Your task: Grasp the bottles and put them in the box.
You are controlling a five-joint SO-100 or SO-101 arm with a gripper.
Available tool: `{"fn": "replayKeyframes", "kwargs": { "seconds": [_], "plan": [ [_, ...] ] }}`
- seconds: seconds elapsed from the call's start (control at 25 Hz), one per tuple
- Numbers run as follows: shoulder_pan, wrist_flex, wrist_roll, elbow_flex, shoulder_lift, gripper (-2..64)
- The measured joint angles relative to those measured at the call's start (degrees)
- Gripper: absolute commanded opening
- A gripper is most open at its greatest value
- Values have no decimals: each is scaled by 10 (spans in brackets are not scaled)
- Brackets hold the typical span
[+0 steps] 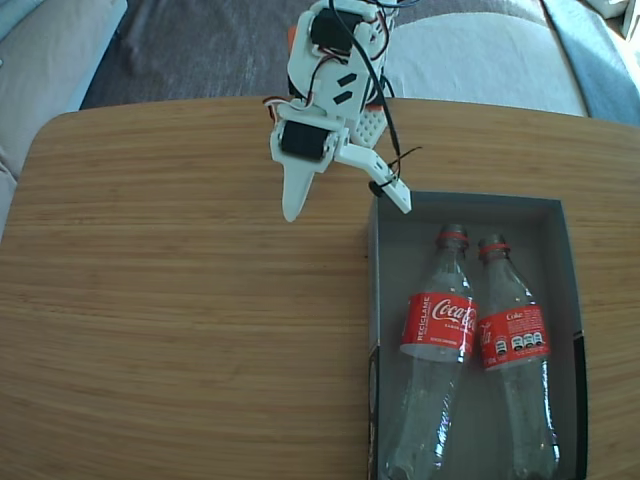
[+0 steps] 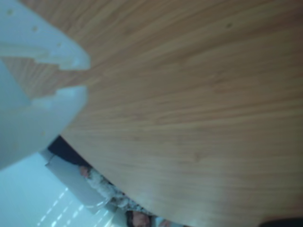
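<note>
While the fixed view shows both bottles [image 1: 436,340] [image 1: 516,350] lying side by side in the box [image 1: 562,260], necks toward the arm, the wrist view shows mostly bare table [image 2: 199,104]. Beyond them, the gripper [image 1: 345,205] hangs shut, empty.

Fixed cam high above table [image 1: 180,300]; wrist cam close on tabletop.

Two bottles [image 1: 435,340] [image 1: 515,345] side by side in the box [image 1: 562,260], apparently touching.
</note>
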Motion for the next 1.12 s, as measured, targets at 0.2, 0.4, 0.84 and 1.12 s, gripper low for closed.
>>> {"fn": "replayKeyframes", "kwargs": {
  "seconds": [0.2,0.4,0.84,1.12],
  "plan": [
    [0,18,0,4,35,-2],
    [0,18,0,4,37,-2],
    [0,18,0,4,37,-2],
    [0,18,0,4,37,-2]
  ]
}}
